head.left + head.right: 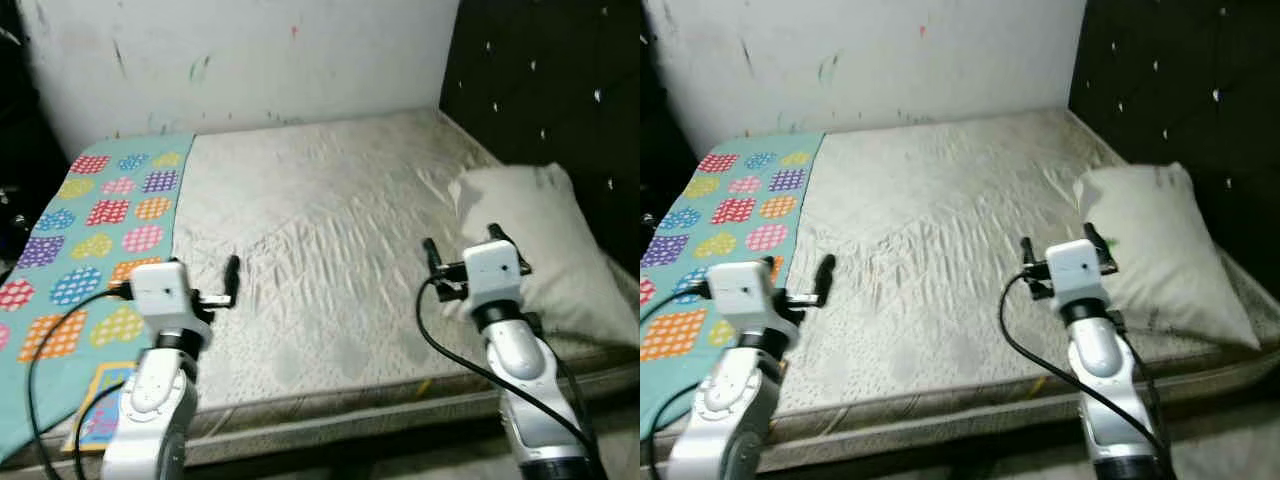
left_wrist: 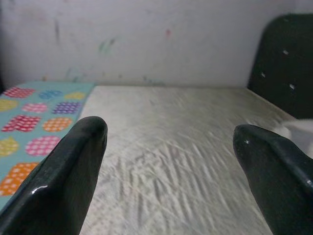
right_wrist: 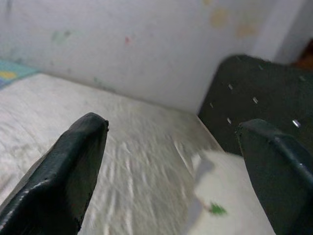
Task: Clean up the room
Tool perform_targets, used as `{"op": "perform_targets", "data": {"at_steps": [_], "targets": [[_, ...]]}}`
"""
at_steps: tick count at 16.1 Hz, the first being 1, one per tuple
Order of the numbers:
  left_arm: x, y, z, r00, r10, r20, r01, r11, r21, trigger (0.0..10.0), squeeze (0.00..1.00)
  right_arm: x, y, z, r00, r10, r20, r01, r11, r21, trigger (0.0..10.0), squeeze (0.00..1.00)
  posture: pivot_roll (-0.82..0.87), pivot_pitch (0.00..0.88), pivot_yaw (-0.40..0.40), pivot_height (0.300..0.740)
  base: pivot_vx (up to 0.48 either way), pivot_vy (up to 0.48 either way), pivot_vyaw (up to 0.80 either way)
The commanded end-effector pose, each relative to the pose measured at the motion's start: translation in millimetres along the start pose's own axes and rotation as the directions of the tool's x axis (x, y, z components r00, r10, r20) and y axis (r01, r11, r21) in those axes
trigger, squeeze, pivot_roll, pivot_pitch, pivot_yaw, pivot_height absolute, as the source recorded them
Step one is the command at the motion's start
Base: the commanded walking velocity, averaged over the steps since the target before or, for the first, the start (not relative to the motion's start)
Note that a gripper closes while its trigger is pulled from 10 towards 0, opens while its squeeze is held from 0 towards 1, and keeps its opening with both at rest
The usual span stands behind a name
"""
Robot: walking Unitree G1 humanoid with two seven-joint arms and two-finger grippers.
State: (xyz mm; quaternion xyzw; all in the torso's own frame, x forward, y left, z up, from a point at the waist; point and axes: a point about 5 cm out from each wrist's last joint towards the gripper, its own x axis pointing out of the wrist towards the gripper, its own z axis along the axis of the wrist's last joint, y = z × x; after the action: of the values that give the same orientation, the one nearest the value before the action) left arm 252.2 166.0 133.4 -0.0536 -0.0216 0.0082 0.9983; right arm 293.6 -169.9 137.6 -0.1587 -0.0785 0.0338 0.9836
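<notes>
A bare, wrinkled mattress lies before me. A teal blanket with coloured dotted squares covers its left side. A pale pillow rests at the right end by the dark headboard. My left gripper is open over the near left part of the mattress, beside the blanket's edge, with nothing between its fingers. My right gripper is open just left of the pillow, also holding nothing. The pillow's corner lies below the right fingers.
A white wall with paint marks runs behind the bed. A flat item with a yellow border pokes out at the bed's near left edge. The mattress's front edge lies close below my arms.
</notes>
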Motion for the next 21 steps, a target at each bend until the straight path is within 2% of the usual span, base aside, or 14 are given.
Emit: {"op": "perform_targets", "data": {"at_steps": [1,8,13,17,21], "targets": [[-0.5,7.8,1.7,1.000,0.027,-0.001,-0.027,1.000,0.012,10.0,0.00,4.0,9.0,7.8,0.999,0.030,0.027,-0.031,0.999,0.008,10.0,0.00,-0.05,0.000,0.011,0.740,0.270,0.000,0.00],[-1.1,7.1,0.2,1.000,0.023,-0.008,-0.023,1.000,0.011,10.0,0.00,4.0,8.8,8.5,0.999,0.038,0.029,-0.038,0.999,0.003,10.0,0.00,-0.05,0.000,0.008,0.740,0.275,0.000,0.00],[1.0,5.6,-0.1,0.999,0.043,-0.008,-0.043,0.999,0.001,10.0,0.00,5.4,10.8,10.2,0.998,0.056,0.039,-0.057,0.998,0.004,10.0,0.00,-0.04,0.000,0.004,0.740,0.000,0.000,0.00],[2.5,3.8,-0.5,0.999,0.041,-0.009,-0.041,0.999,-0.003,10.0,0.00,6.2,10.3,11.0,0.997,0.060,0.043,-0.060,0.998,0.007,10.0,0.00,-0.05,0.000,0.004,0.740,0.000,-0.064,0.80],[3.8,2.5,-1.0,0.999,0.038,-0.009,-0.038,0.999,-0.004,10.0,0.00,5.4,8.9,11.0,0.998,0.048,0.045,-0.049,0.998,0.028,10.0,0.00,-0.05,0.000,0.010,0.740,0.000,-0.273,0.24]]}}
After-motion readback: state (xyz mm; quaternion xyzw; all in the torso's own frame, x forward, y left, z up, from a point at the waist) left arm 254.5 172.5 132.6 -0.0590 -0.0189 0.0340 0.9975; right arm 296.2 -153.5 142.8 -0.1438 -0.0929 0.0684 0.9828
